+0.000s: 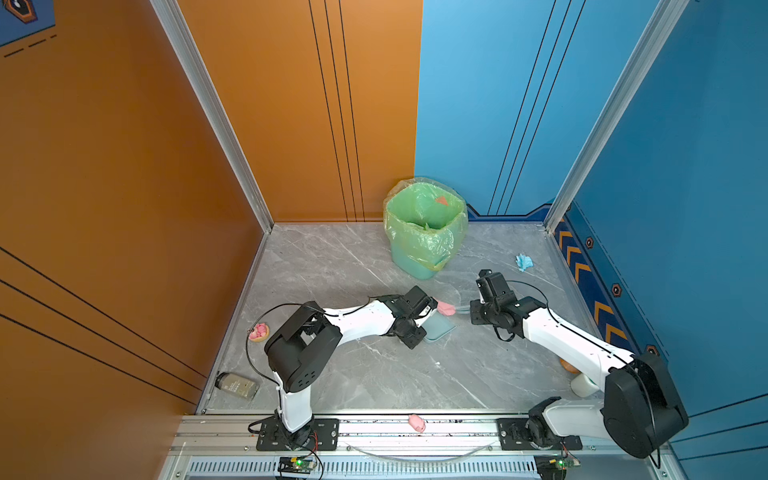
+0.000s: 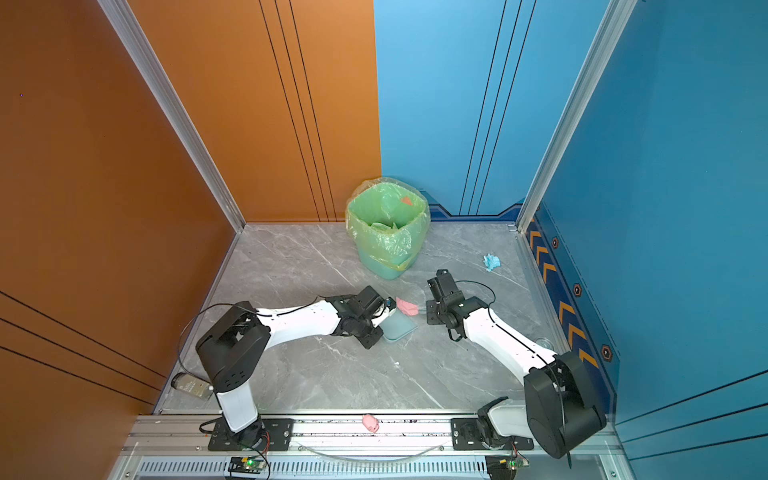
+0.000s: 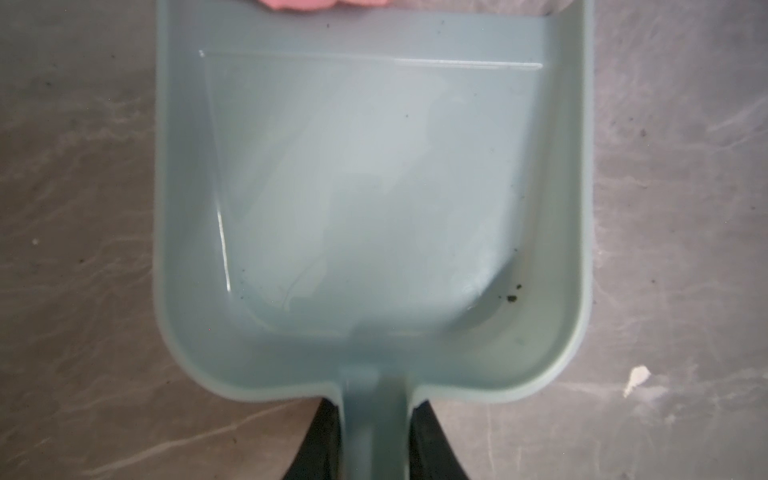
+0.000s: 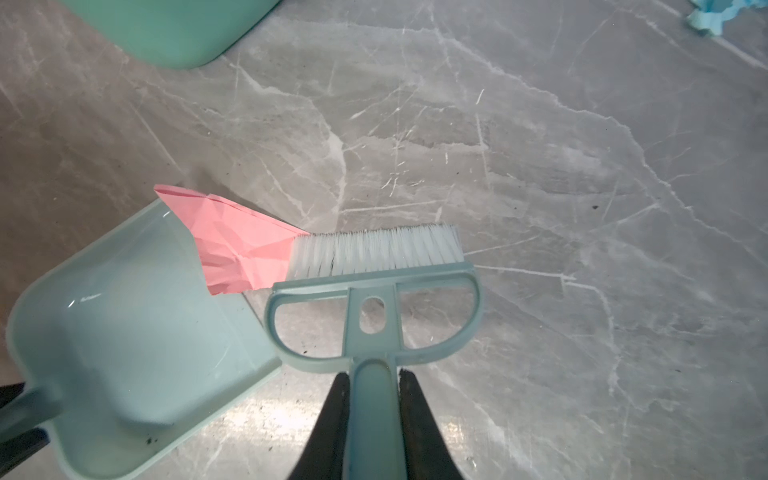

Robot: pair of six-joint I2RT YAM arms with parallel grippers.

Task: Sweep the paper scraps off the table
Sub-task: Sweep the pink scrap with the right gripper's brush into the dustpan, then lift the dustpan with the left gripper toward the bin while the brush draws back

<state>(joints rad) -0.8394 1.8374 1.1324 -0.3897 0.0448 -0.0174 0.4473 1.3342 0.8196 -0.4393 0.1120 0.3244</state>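
Jaws of the left gripper (image 3: 376, 419) clamp the handle of the dustpan (image 3: 365, 187), and those of the right gripper (image 4: 372, 415) clamp the handle of the brush (image 4: 374, 249). A pink paper scrap (image 4: 241, 249) lies just ahead of both, on the dustpan's lip and touching the bristles; a blue scrap (image 1: 523, 262) sits well apart by the right edge of the table (image 1: 374, 374). Bare table lies toward the front, and the label on the bottle (image 1: 237, 385) is too small to read.
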